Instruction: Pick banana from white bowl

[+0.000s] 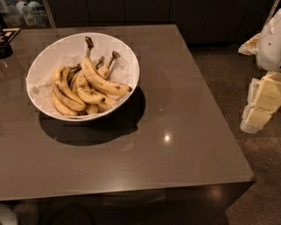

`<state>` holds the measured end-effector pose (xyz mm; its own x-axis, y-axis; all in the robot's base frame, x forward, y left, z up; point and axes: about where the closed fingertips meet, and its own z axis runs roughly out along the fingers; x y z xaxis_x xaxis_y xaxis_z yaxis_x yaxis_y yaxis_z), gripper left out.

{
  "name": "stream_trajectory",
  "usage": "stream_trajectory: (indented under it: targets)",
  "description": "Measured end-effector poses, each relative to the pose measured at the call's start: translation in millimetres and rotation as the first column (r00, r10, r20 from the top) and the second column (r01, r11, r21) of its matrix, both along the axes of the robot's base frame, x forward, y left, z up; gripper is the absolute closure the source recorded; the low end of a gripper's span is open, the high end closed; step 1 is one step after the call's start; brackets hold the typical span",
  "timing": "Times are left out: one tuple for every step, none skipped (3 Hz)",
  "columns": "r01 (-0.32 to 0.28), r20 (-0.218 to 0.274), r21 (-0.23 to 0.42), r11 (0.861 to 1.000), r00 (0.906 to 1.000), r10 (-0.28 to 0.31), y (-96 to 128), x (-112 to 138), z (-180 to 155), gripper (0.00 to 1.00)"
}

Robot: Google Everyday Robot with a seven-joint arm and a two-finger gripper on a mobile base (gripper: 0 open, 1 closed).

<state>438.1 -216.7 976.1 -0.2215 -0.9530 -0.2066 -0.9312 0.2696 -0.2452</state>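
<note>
The white bowl (61,47) stands on the back left part of a grey-brown table. It holds several yellow, brown-speckled bananas. The banana (100,80), the longest one, lies on top of the pile. Its long stem rises to a dark cap near the bowl's far rim, and its browned tip points right. Shorter bananas (66,90) lie left of and under it. My gripper (262,99), with cream and white parts, hangs at the right edge of the camera view. It is off the table, over the floor, far right of the bowl and holding nothing I can see.
The table (175,145) ends at a front edge near the bottom and a right edge toward the gripper. A dark object (5,44) sits at its far left. Dark cabinets (131,11) run along the back. Speckled floor (219,66) lies to the right.
</note>
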Motion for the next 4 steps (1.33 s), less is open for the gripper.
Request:
stream_trajectory:
  targets:
    - [0.0,0.0,0.0,1.0,1.0,0.0,0.0,0.0,0.0,0.0]
    - [-0.004,-0.006,-0.01,1.0,1.0,0.004,4.6,0.2,4.4,0.0]
    - [-0.065,-0.011,-0.053,0.997,0.9979,0.064,23.0,2.6,8.1,0.0]
    - [-0.067,-0.011,-0.055,0.996,0.9977,0.067,23.9,3.0,8.2,0.0]
